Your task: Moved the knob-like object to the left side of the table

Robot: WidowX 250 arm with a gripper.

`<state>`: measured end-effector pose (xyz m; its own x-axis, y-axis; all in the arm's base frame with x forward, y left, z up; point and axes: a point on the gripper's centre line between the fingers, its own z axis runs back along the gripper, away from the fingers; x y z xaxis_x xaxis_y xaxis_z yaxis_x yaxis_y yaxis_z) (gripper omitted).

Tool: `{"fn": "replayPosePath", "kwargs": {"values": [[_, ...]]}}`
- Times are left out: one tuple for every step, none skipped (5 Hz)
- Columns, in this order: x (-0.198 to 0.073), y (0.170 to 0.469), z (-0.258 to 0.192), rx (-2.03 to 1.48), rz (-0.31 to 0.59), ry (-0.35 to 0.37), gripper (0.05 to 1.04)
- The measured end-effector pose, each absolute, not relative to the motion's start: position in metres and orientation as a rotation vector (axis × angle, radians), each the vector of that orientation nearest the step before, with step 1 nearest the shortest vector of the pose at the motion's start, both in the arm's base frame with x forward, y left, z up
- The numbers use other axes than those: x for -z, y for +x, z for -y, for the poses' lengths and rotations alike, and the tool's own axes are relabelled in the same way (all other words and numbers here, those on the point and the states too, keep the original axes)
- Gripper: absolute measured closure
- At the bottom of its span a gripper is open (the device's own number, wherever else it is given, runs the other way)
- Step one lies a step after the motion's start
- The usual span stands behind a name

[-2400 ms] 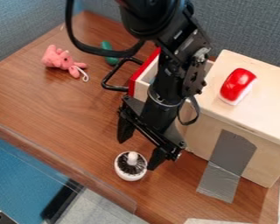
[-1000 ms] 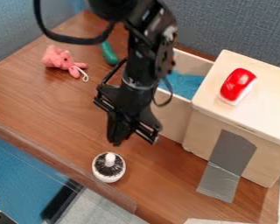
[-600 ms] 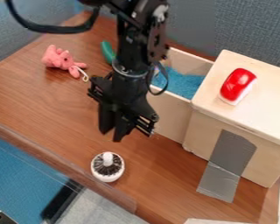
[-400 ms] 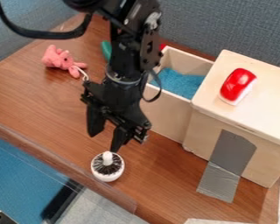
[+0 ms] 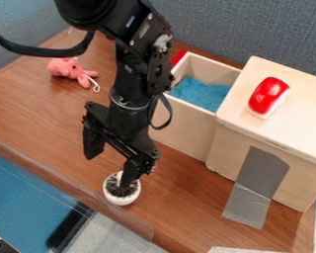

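Note:
The gripper (image 5: 111, 160) hangs over the front part of the wooden table (image 5: 45, 118), with its two fingers spread wide apart. Just below it stands the knob-like object (image 5: 122, 197), a round white base with a dark ribbed top and a white peg. The right finger's tip overlaps the knob's top and partly hides the peg; whether they touch, I cannot tell. Nothing is held between the fingers, and the left one is up and to the left of the knob, over bare wood.
An open wooden drawer (image 5: 187, 123) with blue inside stands right of the arm, joined to a box (image 5: 296, 118) bearing a red and white object (image 5: 268, 96). A pink plush toy (image 5: 69, 68) lies at the back left. A clear raised edge (image 5: 68, 185) runs along the front.
The knob has shifted left along the front. The gripper moved left and back, its fingers came together, then it spread them again and came down toward the knob.

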<state>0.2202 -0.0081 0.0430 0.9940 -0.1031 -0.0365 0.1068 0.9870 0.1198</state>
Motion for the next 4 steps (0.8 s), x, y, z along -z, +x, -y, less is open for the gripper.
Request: {"fn": "replayPosePath", "kwargs": {"values": [[-0.031,0.219,0.008,0.107,-0.067,0.129,0.084],[-0.023,0.221,0.008,0.098,-0.079,0.139,0.123],[-0.02,0.22,0.009,0.104,-0.087,0.142,0.395],[-0.021,0.221,0.009,0.106,-0.088,0.141,0.707]]}}
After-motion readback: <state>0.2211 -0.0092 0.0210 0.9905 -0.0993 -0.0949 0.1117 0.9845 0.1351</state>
